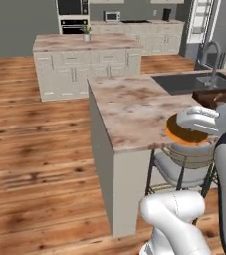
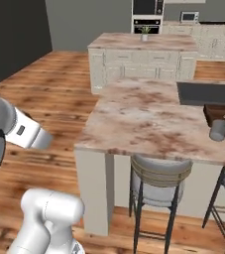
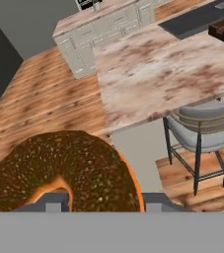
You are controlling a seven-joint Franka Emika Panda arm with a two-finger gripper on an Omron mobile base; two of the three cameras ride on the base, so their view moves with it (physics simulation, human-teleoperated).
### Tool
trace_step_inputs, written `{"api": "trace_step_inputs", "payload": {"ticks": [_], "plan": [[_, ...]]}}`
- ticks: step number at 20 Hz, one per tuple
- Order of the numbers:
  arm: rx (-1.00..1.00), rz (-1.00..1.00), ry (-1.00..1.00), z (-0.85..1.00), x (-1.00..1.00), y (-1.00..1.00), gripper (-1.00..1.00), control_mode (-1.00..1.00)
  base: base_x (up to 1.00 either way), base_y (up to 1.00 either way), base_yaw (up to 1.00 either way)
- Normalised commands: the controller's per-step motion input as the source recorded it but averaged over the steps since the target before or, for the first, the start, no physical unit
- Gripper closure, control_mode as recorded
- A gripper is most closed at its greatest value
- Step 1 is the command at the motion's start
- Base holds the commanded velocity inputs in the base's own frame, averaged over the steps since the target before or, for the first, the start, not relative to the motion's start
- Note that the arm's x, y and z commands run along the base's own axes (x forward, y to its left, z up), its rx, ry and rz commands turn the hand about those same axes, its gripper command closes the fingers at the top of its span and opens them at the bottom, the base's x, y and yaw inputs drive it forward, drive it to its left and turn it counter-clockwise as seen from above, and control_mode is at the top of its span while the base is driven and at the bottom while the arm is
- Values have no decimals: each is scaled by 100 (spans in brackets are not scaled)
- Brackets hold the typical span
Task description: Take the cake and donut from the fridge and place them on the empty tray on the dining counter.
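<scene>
Brown-glazed, the donut (image 3: 69, 170) rides clamped in the robot's jaws, carried low beside the near end of the marble table (image 1: 134, 107), just above a grey stool (image 1: 181, 167). The carry step looks under way; next the arm must likely lift the ring over the tabletop and find the reddish tray, which I cannot pick out with certainty. The arm (image 1: 224, 149) rises at the right, wrist bent level, hand reaching toward the table.

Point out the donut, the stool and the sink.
donut (image 3: 84, 168), hand view, on its glazed top.
stool (image 2: 156, 183), right base view, on its grey seat.
sink (image 1: 184, 82), left base view, on its dark basin.
</scene>
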Motion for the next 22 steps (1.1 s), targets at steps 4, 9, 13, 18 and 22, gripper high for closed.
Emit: {"api": "trace_step_inputs", "payload": {"ticks": [4, 9, 13, 18, 22], "plan": [[0, 0, 0, 0, 0, 0, 100, 100, -3, -100, 0], [0, 0, 0, 0, 0, 0, 100, 100, -1, -100, 0], [0, 0, 0, 0, 0, 0, 100, 100, -1, -100, 0], [0, 0, 0, 0, 0, 0, 100, 100, -5, -100, 0], [0, 0, 0, 0, 0, 0, 100, 100, -5, -100, 0]]}}
